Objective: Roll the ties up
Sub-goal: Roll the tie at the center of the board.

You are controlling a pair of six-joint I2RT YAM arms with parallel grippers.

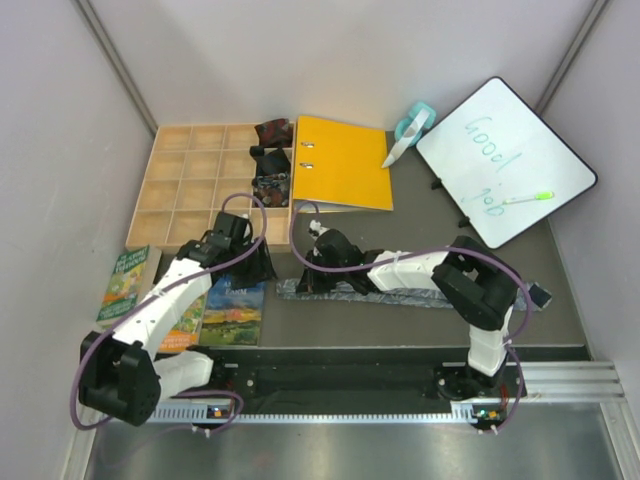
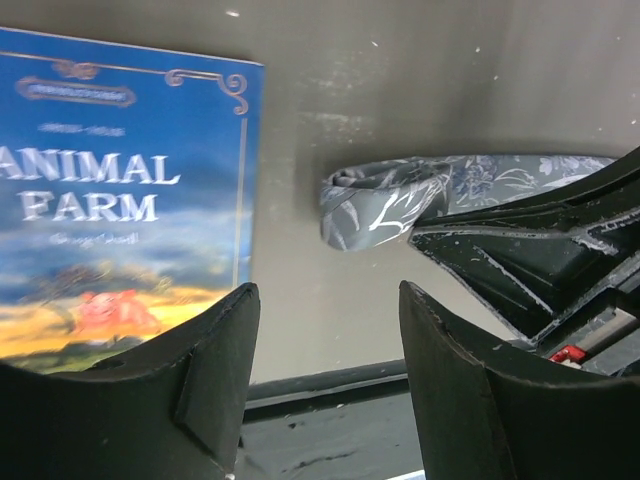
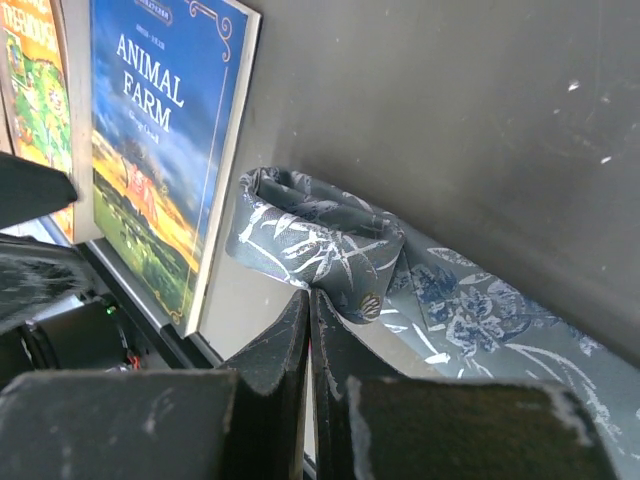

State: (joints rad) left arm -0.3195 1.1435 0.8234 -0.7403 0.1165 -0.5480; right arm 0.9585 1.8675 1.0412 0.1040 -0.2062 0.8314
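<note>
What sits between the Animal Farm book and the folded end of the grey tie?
Nothing: just a bare strip of dark tabletop separates the book and the tie, clearest in the left wrist view.

Pale panel walls (image 1: 40, 150) close in the dark grey desk (image 1: 420, 230) on its left, far and right sides, with grey struts (image 1: 115, 60) in the far corners. A metal rail (image 1: 560, 380) lines the near edge. Light is soft and even.

The top camera is looking steeply down from behind the arm bases, taking in the whole table (image 1: 420, 235). Both wrist cameras are hanging low and close — sharing the folded end of the tie (image 2: 375, 200) and the blue book (image 2: 120, 200) beside it.
</note>
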